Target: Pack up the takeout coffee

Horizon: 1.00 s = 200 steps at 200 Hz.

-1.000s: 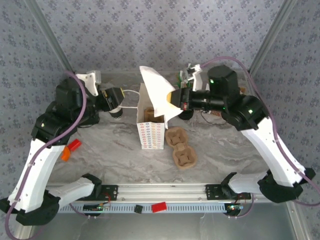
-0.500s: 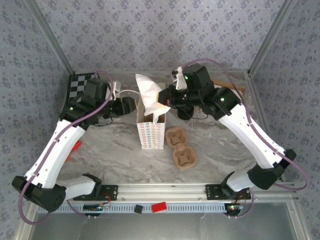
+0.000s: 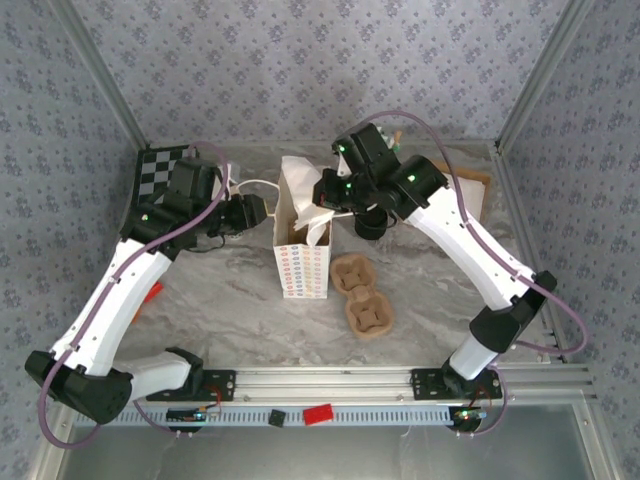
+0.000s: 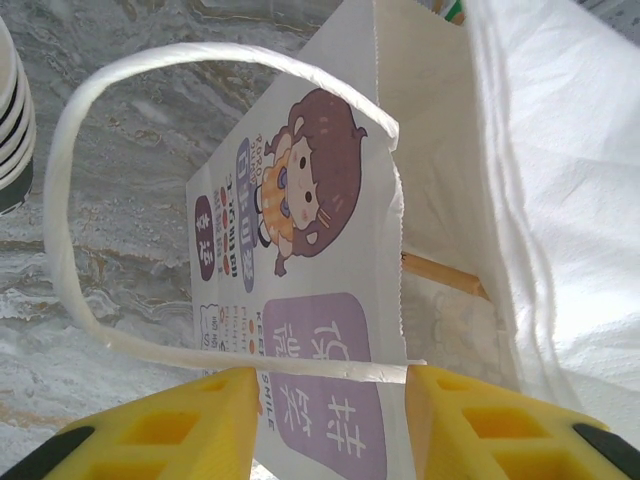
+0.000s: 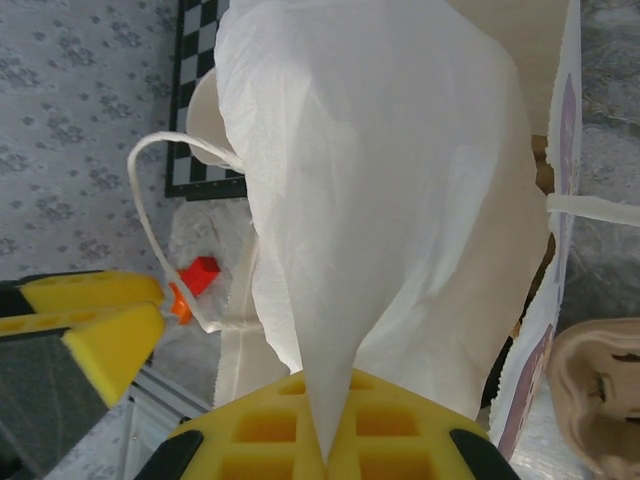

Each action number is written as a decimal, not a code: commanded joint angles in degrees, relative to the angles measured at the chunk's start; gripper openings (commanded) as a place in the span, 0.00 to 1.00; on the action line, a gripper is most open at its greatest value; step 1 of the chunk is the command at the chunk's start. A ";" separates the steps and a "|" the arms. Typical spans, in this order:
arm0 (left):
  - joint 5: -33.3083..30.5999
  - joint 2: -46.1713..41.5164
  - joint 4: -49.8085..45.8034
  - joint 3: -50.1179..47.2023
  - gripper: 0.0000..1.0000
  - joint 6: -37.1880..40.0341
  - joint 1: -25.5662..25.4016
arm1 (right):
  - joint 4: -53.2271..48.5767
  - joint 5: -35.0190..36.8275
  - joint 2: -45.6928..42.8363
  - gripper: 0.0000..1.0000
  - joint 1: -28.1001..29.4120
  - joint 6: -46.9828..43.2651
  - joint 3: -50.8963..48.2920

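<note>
The white dotted paper bag [image 3: 302,268] stands open mid-table, its printed side [image 4: 300,300] facing the left wrist camera. My right gripper [image 3: 326,196] is shut on a white napkin [image 5: 380,190] that hangs over the bag's mouth. My left gripper [image 4: 333,388] is open at the bag's left side. The bag's white handle loop [image 4: 70,230] crosses between its yellow fingertips [image 4: 200,410]. A dark cup [image 3: 372,226], apparently the takeout coffee, stands right of the bag, partly hidden by my right arm. A wooden stick [image 4: 440,272] lies inside the bag.
A stack of nested cups [image 4: 12,120] stands left of the bag. A cardboard cup carrier [image 3: 362,295] lies in front of it to the right. A checkerboard [image 3: 160,165] is at the back left, an orange-red block [image 3: 147,293] near the left arm.
My left arm came down at the bag's handle and its jaws narrowed. My right gripper carried the napkin left and lower, over the bag's mouth.
</note>
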 commanded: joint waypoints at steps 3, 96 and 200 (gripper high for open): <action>-1.11 -0.19 0.37 -0.11 0.43 0.31 0.37 | -6.34 4.84 2.61 0.00 1.92 -3.23 2.69; -1.21 -0.50 0.56 -0.19 0.43 0.10 0.34 | -13.10 16.41 11.07 0.02 7.53 -8.69 10.15; -2.63 -1.07 -0.57 0.79 0.45 0.04 0.41 | -20.52 20.64 11.10 0.50 10.60 -13.97 18.75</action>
